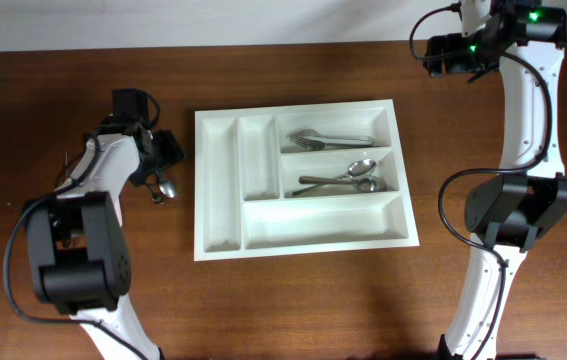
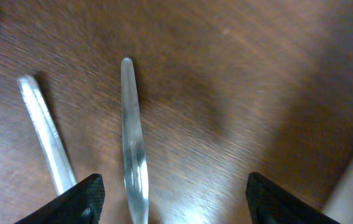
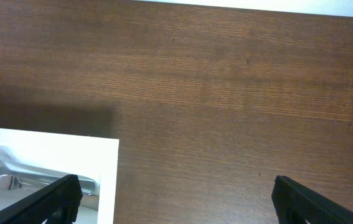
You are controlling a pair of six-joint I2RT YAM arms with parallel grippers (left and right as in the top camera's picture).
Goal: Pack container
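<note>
The container, a white cutlery tray [image 1: 219, 190], lies mid-table. Forks [image 1: 328, 139] lie in its top right compartment and spoons [image 1: 348, 177] in the one below. My left gripper [image 1: 160, 160] is open just left of the tray, low over the table. In the left wrist view a silver utensil handle [image 2: 132, 137] lies between its open fingers [image 2: 176, 202], and a second handle [image 2: 44, 137] lies to the left. A spoon bowl [image 1: 166, 187] shows beneath it from above. My right gripper [image 1: 441, 55] is open and empty [image 3: 176, 199] beyond the tray's far right corner [image 3: 104, 180].
The table is dark brown wood [image 1: 483, 140]. The left arm's base [image 1: 68, 250] stands at the front left and the right arm's base [image 1: 508, 210] at the right of the tray. A fork handle [image 3: 14, 177] shows inside the tray's corner.
</note>
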